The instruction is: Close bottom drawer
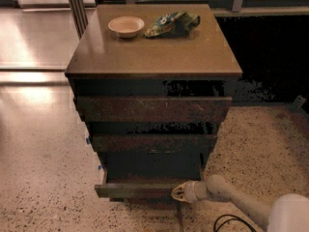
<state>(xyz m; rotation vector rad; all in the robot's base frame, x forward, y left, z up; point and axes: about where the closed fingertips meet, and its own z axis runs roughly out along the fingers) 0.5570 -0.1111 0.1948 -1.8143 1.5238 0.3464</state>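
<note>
Gripper (pixel 181 193) low by the bench's (pixel 154 52) front right corner, shut and empty | bottom drawer (pixel 137 189) juts slightly past bench's bottom front edge | likely rigid, light, free-sliding; no handle, press flat front mid-width.

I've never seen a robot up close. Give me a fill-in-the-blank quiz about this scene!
The robot's hand is at the front of the bottom drawer, the lowest of ____ drawers.
On the cabinet top, a pale ____ sits beside a crumpled packet.
The packet is mostly ____.
Missing words: three; bowl; green.
</note>
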